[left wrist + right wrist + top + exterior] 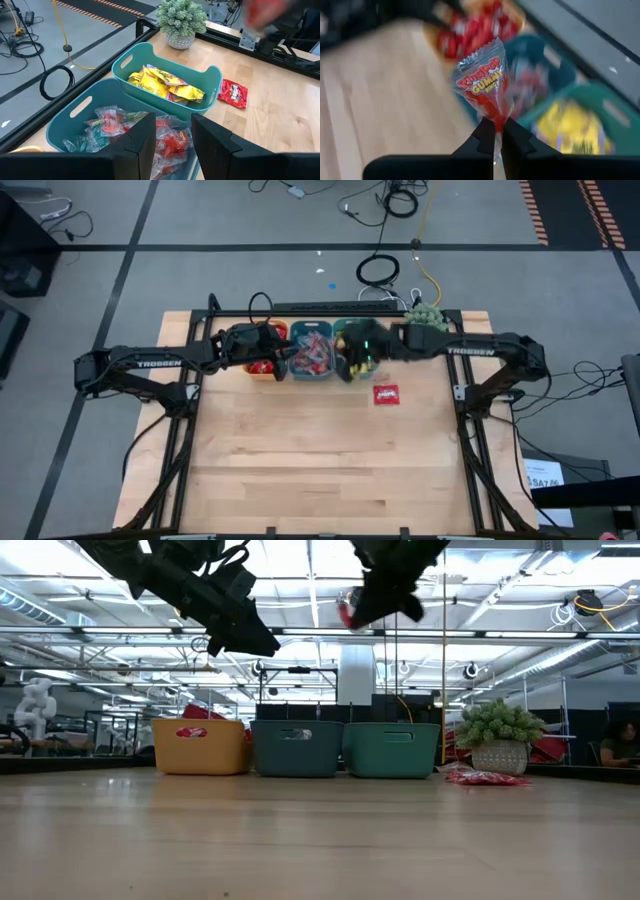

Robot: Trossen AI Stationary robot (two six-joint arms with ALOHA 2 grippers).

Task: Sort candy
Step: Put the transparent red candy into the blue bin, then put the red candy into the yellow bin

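right gripper point(495, 131) pinches a clear ring pop gummy packet point(482, 82) with red candy inside; beyond it, yellow packets point(568, 128) fill the teal bin point(615, 107); left gripper point(170, 134) hangs part-open, empty.

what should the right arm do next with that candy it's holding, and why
Probably carry it over the middle bin and let go. The right gripper has its jaws shut on a clear Ring Pop gummy packet, held above the bins, and the middle bin already holds similar clear-wrapped red pieces, while the yellow packets fill the next bin.
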